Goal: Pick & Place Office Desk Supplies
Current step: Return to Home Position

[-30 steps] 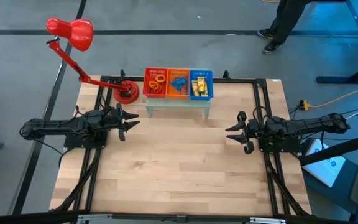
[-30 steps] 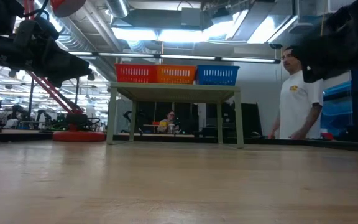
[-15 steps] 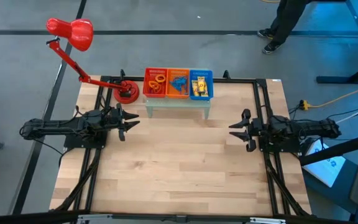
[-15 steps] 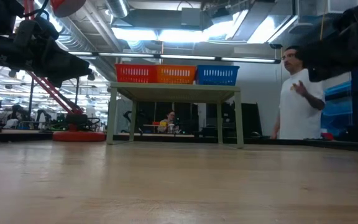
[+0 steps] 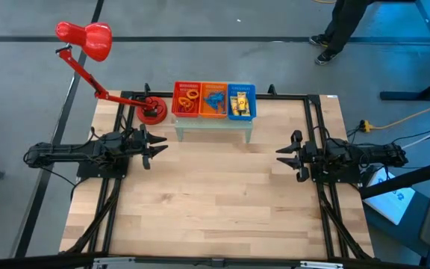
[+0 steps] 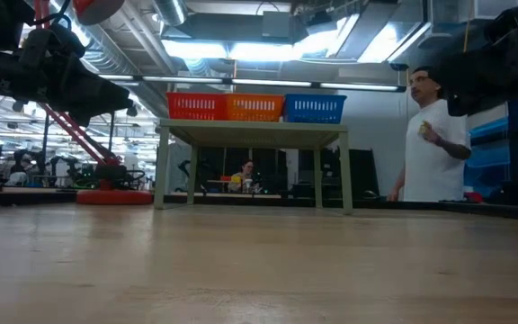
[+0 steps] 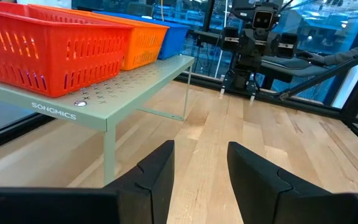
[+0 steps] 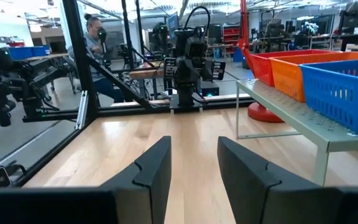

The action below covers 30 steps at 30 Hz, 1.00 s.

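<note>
Along the left edge of the tabletop (image 5: 215, 209), about midway, my left claw (image 5: 154, 148) hangs above the wood, fingers parted to a middling gap with nothing between them. Opposite, near the right edge, my right claw (image 5: 288, 155) hangs the same way, parted and empty, pointing across at the left one. The wood between them is bare.

At the middle of the far edge stands a pale green shelf (image 5: 213, 127) carrying three mesh baskets side by side. The red basket (image 5: 187, 84) holds orange band loops (image 5: 188, 101), the orange basket (image 5: 214, 84) holds blue wiry loops (image 5: 215, 101), and the blue basket (image 5: 242, 88) holds yellow packets (image 5: 239, 103). I see no supplies lying on the tabletop itself, so the sorting looks finished and only the retreat to rest seems left.

Little can be dropped, since both claws are empty. I judge the main risk to be on my left side: that claw sits near the shelf's left leg and near the base of the red desk lamp (image 5: 153, 114) at the far left corner. A swing toward the far edge while folding back could clip either one; the shelf looks light, and a knock might shift it or tip the baskets and spill what is sorted. A person (image 6: 434, 144) stands beyond the far edge on the right, apart from my right arm; reaching in during the retreat would be a hazard
</note>
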Each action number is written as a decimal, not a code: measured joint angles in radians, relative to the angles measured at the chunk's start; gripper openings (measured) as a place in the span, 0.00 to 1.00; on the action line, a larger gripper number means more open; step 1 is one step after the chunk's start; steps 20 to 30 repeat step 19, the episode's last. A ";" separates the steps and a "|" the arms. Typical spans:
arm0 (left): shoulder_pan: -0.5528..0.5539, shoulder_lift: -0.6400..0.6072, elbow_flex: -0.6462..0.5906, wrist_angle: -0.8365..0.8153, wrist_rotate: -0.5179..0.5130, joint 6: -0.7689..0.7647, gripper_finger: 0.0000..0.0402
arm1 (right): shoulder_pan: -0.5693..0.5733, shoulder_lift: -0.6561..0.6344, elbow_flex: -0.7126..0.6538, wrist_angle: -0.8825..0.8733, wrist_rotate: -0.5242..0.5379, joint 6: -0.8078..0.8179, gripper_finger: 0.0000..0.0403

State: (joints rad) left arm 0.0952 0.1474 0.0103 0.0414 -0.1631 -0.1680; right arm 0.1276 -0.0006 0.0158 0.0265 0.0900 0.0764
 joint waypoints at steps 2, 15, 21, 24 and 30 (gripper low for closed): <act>0.000 0.000 0.000 0.000 0.000 0.000 0.36 | 0.000 0.000 0.000 0.001 0.005 0.015 0.33; 0.000 0.000 0.000 0.000 0.000 -0.004 0.36 | 0.000 0.000 0.000 0.007 0.007 -0.007 0.33; 0.000 0.000 0.000 0.000 0.000 -0.004 0.36 | 0.000 0.000 0.000 0.006 0.007 -0.007 0.33; 0.000 0.000 0.000 0.000 0.000 -0.004 0.36 | 0.000 0.000 0.000 0.006 0.007 -0.007 0.33; 0.000 0.000 0.000 0.000 0.000 -0.004 0.36 | 0.000 0.000 0.000 0.006 0.007 -0.007 0.33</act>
